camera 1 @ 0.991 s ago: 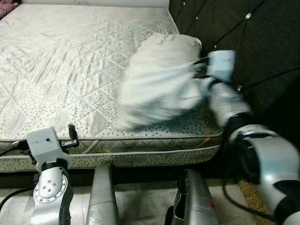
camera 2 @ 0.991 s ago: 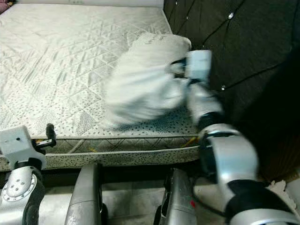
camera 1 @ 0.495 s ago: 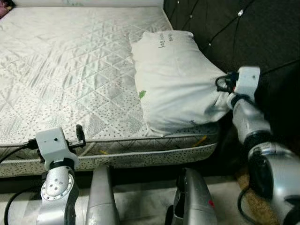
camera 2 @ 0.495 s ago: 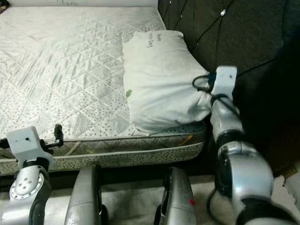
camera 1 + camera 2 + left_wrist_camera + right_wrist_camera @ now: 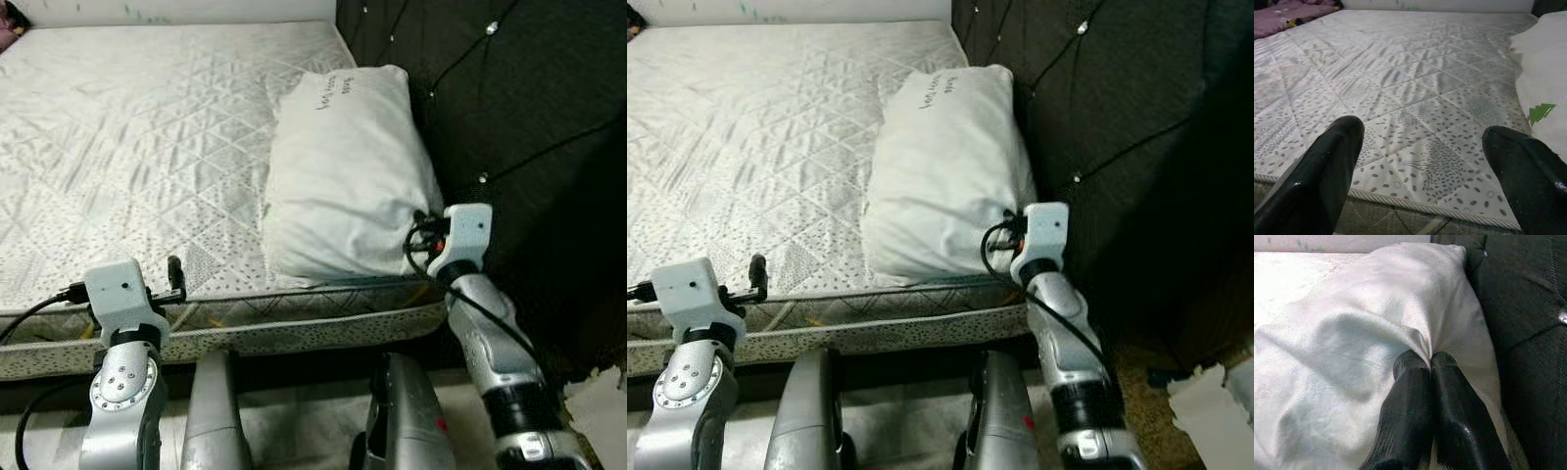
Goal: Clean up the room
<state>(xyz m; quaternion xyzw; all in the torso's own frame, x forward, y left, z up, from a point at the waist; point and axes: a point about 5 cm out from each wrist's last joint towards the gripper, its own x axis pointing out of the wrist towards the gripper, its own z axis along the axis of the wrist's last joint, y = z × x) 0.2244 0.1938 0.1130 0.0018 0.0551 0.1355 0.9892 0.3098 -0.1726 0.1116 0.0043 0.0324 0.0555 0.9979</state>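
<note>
A white pillow [image 5: 343, 166] with dark handwriting lies on the quilted mattress [image 5: 147, 127], lengthwise against the dark tufted headboard [image 5: 509, 98]. My right gripper [image 5: 1429, 363] is shut on a fold of cloth at the pillow's near corner, by the mattress's front right corner [image 5: 419, 231]. My left gripper [image 5: 1425, 137] is open and hovers just before the mattress's front edge, left of the pillow, with nothing between its fingers [image 5: 174, 276].
A pink cloth [image 5: 1283, 14] lies at the far left end of the bed. White paper [image 5: 1215, 411] sits on the floor at the right. My own silver legs [image 5: 211, 421] stand close to the bed's front edge.
The pillow was swinging and blurred a second ago; it now lies still along the headboard. My right arm has dropped lower and nearer, still gripping the pillow's corner. The left arm barely moved.
</note>
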